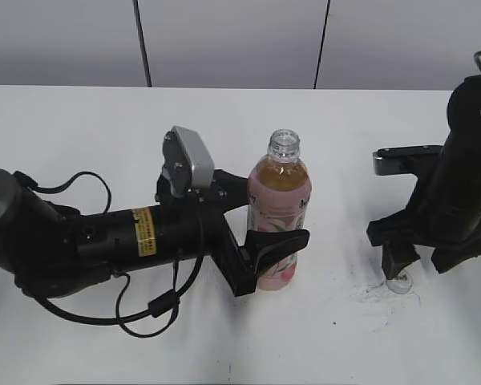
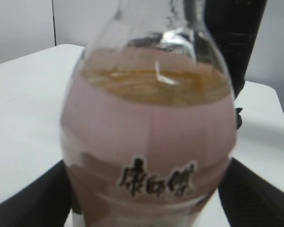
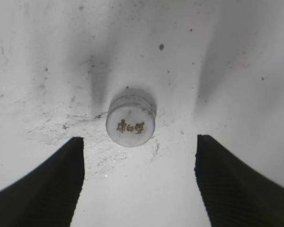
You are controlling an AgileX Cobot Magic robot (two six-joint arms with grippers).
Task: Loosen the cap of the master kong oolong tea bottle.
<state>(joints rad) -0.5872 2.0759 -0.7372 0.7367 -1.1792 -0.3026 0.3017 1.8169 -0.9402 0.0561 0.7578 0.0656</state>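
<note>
Left end effector (image 1: 274, 247) seemingly clamped around uncapped bottle (image 1: 279, 210); right end effector (image 3: 139, 182) spread above cap (image 3: 131, 124).

One bottle (image 1: 279, 216), one cap (image 3: 131, 124), two tools: left (image 1: 260, 241), right (image 3: 139, 184)

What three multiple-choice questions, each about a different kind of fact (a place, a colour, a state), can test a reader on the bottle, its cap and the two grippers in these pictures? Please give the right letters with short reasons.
1. Where is the small round white plastic cap?
A. On the bottle neck
B. On the white table, under the right gripper
C. Inside the left gripper

2. What colour is the label of the clear plastic tea bottle?
A. Pink
B. Blue
C. Yellow

3. What is the state of the right gripper?
A. Shut on the cap
B. Shut on the bottle
C. Open, touching nothing

Answers:
1 B: the right wrist view shows the cap lying on the table.
2 A: both views of the bottle show pink.
3 C: its fingers stand apart from the cap.
</note>
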